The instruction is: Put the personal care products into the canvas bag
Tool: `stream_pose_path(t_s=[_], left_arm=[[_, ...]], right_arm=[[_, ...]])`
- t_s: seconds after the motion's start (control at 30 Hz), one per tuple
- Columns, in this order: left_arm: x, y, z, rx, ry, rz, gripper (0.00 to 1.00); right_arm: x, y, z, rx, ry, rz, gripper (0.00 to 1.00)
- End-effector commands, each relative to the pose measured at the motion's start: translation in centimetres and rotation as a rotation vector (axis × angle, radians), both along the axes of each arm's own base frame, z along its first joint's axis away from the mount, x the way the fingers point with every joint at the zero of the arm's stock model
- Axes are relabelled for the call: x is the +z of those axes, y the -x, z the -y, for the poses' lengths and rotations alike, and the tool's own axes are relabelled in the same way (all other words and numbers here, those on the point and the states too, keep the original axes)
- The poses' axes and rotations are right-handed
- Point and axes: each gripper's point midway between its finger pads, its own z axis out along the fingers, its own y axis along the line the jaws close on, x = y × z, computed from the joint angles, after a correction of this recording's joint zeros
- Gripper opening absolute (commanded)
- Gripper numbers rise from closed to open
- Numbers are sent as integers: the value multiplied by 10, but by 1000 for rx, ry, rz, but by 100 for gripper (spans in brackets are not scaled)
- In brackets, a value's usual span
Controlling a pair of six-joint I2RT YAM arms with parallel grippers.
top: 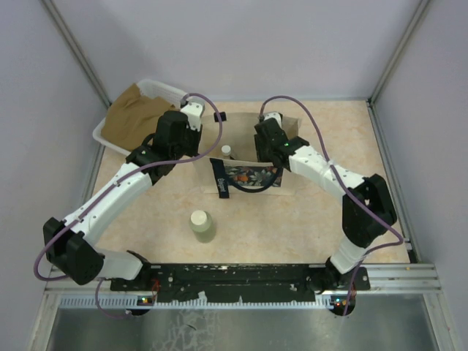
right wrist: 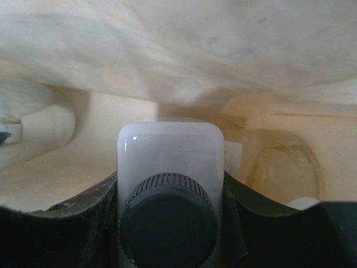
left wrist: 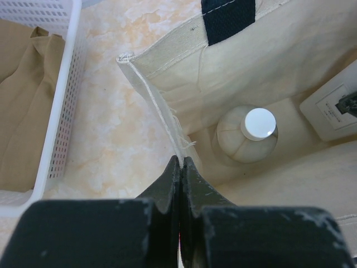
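Note:
The canvas bag [top: 252, 175] stands open at mid-table. My left gripper [top: 196, 140] is shut on the bag's left rim, and the left wrist view [left wrist: 182, 161] shows the rim [left wrist: 156, 100] pinched between its fingers. My right gripper [top: 267, 150] is down inside the bag, shut on the white bottle with black cap [right wrist: 167, 167]. A bottle with a white cap [left wrist: 254, 134] stands on the bag's floor and also shows from above [top: 226, 151]. A clear bottle [right wrist: 284, 167] lies in the bag to the right. The pale green bottle with cream cap [top: 201, 225] stands on the table in front of the bag.
A white plastic tub [top: 157, 91] with brown cloth [top: 131, 117] sits at the back left, close to my left wrist; its perforated wall [left wrist: 61, 111] shows in the left wrist view. Metal frame posts run along both sides.

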Motion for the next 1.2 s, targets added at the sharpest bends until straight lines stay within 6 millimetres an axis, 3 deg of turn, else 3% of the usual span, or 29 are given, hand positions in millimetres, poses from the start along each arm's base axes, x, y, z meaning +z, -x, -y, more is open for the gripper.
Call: stream_pose_path(t_s=[0.0,0.2,0.23,0.37,0.47,0.63,0.73,0.8,0.9,1.07,1.17], left_arm=[[14,-8,-11,44,-9,58,0],[9,-10,-9,44,-11,49,1],[8,-10,-9,45,-12,47,0],[7,-12,-7,45,-10,44,0],[6,-13,-7,46,-12,42,0],[4,-16,-14,71,-31,40,0],[4,-18,-17,76,-26,39,0],[5,-18,-16,70,-16,40,0],[7,-20,-16,56,-7,38,0],[11,-25,-13,17,11,33,0],[13,-30,-8,-16,25,29,0]], right_arm=[[28,-20,12,-74,20,83,24],[54,-17,7,-38,-21,124,81],[61,-17,9,-36,-20,132,86],[97,-15,9,-17,-34,177,96],[134,-2,5,18,-51,241,99],[189,61,-22,150,-70,279,99],[204,101,-39,200,-97,301,99],[204,126,-52,237,-133,297,99],[186,156,-66,297,-151,268,99],[148,195,-102,439,-138,256,99],[126,208,-129,523,-160,279,99]])
